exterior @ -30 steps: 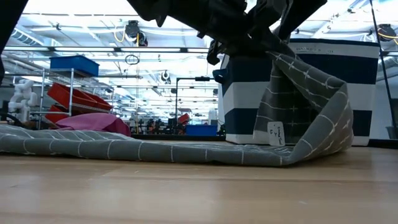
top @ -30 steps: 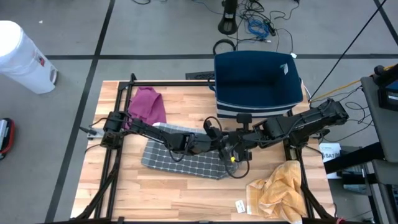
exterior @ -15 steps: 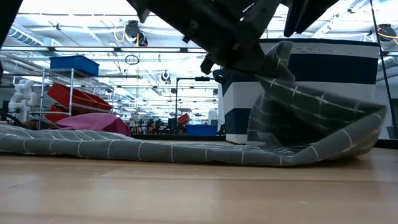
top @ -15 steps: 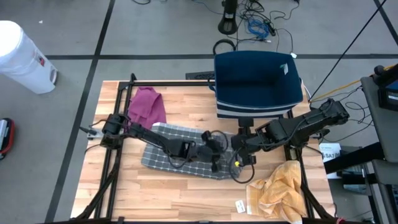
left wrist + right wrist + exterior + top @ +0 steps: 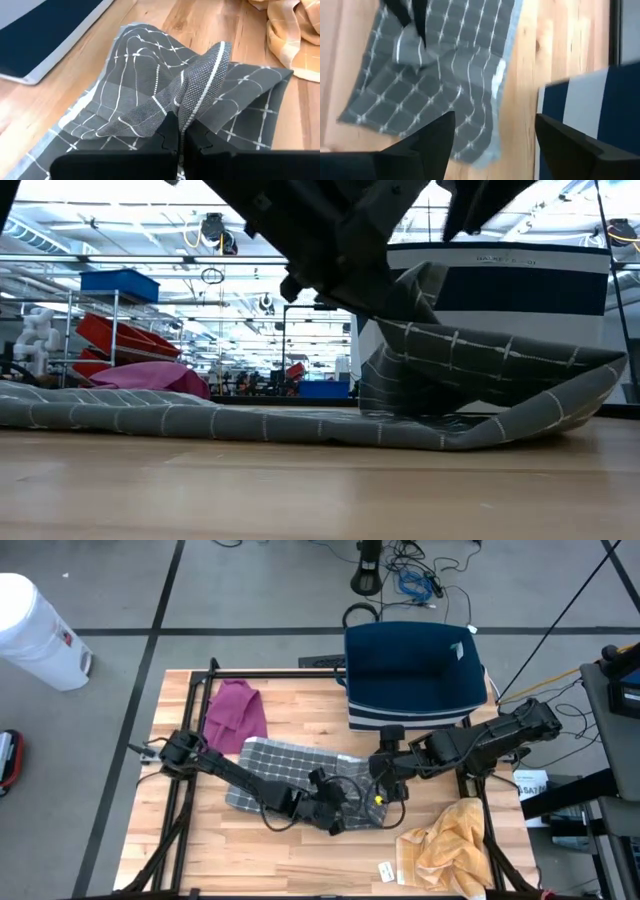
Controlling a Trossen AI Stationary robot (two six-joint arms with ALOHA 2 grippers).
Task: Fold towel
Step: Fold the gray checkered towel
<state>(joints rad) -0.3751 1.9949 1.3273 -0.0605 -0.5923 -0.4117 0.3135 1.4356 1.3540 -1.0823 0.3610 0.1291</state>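
Observation:
A grey towel point(image 5: 285, 765) with a white grid lies spread on the wooden table, and its right part point(image 5: 480, 370) is raised in a loose hump. My left gripper point(image 5: 337, 817) reaches over the towel toward its near right part and is shut on a raised fold of it. Just beyond the towel's right end, my right gripper point(image 5: 386, 770) hovers above it. In the right wrist view its fingers point(image 5: 432, 142) stand wide open with nothing between them. My left gripper pinches a bunched fold of the towel point(image 5: 192, 115), where a white-striped hem runs, between its two shut fingers. The fingers slant down from the table's left. The pinched part stands up above the fingers point(image 5: 210, 65); the rest of the towel point(image 5: 125, 65) lies slack on the table.
A navy and white bin point(image 5: 415, 670) stands at the far right. A magenta cloth point(image 5: 237, 710) lies at the far left and a yellow cloth point(image 5: 450, 840) at the near right, with a small white card point(image 5: 386, 870) beside it. Black rails point(image 5: 190, 700) frame the table.
My left gripper has shut on the raised towel fold and moved toward the table's near edge and down, drawing that part over the spread towel. My right gripper has opened and let the towel go, staying where it was. The towel's left part has not moved.

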